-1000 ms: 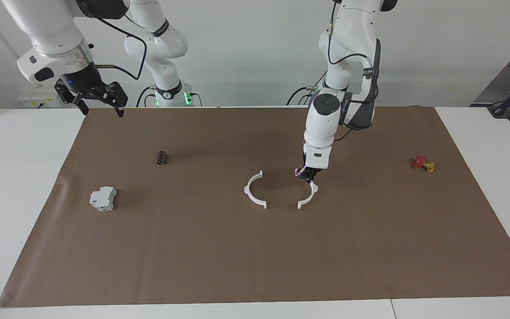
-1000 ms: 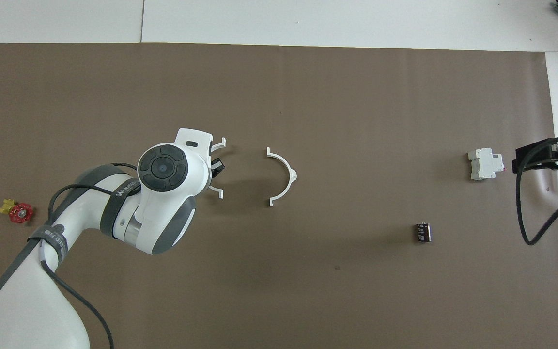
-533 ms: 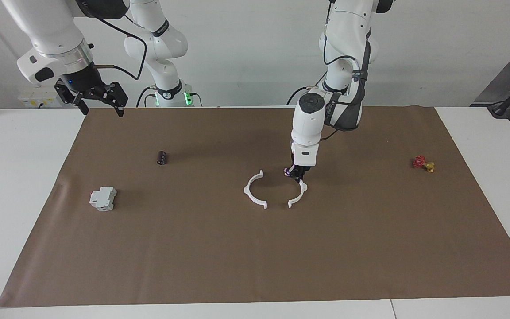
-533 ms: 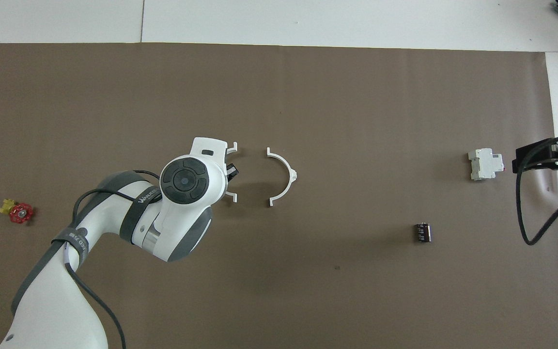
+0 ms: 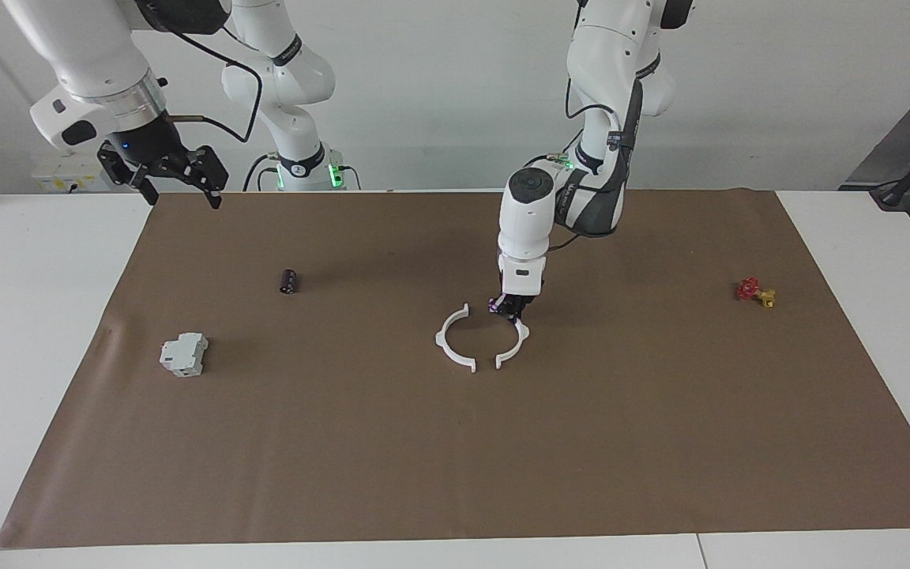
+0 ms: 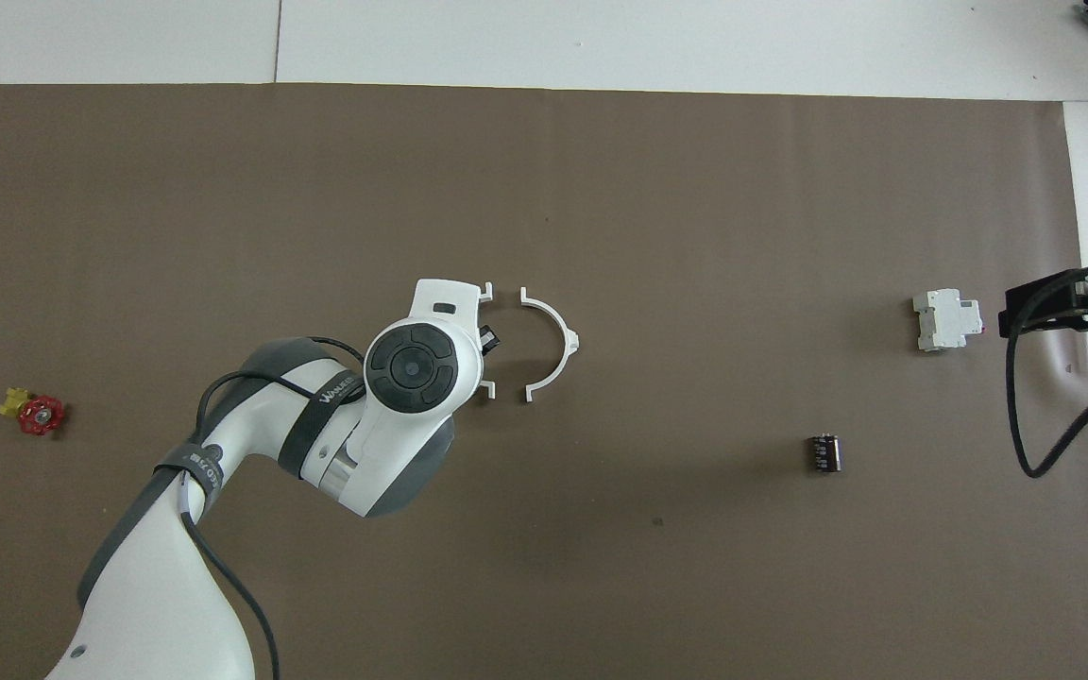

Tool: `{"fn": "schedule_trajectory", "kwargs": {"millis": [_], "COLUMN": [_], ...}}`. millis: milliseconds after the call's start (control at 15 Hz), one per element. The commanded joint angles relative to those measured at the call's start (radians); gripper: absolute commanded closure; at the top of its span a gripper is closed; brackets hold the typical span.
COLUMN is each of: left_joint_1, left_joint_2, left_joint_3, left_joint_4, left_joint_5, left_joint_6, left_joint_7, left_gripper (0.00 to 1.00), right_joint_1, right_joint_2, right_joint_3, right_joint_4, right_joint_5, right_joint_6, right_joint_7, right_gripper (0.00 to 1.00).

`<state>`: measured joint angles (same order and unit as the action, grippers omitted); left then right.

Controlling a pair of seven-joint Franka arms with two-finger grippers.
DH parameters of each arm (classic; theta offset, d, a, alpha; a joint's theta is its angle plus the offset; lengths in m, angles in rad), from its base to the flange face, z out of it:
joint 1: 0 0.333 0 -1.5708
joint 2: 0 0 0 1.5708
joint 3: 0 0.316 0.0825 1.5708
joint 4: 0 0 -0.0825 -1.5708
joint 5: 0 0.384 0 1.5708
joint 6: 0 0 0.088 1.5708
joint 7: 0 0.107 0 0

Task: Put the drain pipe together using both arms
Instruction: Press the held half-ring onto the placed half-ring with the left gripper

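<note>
Since a second ago your left gripper has carried its half-ring across the brown mat toward the right arm's end, and the gap to the other half-ring has shrunk to a narrow slit. You now have the two halves lying on the mat with their open sides facing each other, end tabs nearly level but not yet touching. The fingers are clenched on the arc of the held half-ring, at its part nearer the robots; in the overhead view the wrist hides most of that piece, and only its two tab ends poke out. The free half-ring lies flat near the middle of the mat.

Your right gripper waits, up in the air over the mat's edge at its own end, jaws spread and grasping nothing. A grey-white block and a small dark cylinder sit toward that end, well apart from the rings. A red and gold valve sits toward the left arm's end.
</note>
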<state>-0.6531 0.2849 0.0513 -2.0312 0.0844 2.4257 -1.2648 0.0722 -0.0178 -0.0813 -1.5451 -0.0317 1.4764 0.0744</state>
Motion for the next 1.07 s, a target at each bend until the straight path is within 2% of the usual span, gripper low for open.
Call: {"fn": "schedule_trajectory", "kwargs": {"millis": [0, 1000], "left_joint_1": [-0.031, -0.062], "left_joint_2": [0.059, 0.074], "left_joint_3": [0.016, 0.018], "left_joint_4": [0.066, 0.081], "left_joint_5": [0.021, 0.021], "left_joint_6": [-0.008, -0.031], "left_joint_7": [-0.048, -0.073], "left_gripper": [1.00, 1.00], "right_joint_1": [-0.011, -0.011], "right_joint_2": [-0.008, -0.008], "right_joint_3": [0.005, 0.005], "right_joint_4": [-0.015, -0.015], "right_joint_5": [0.006, 0.006], "right_joint_6": [0.018, 0.018], "right_joint_7": [-0.025, -0.025], "right_gripper": [0.00, 0.00]}}
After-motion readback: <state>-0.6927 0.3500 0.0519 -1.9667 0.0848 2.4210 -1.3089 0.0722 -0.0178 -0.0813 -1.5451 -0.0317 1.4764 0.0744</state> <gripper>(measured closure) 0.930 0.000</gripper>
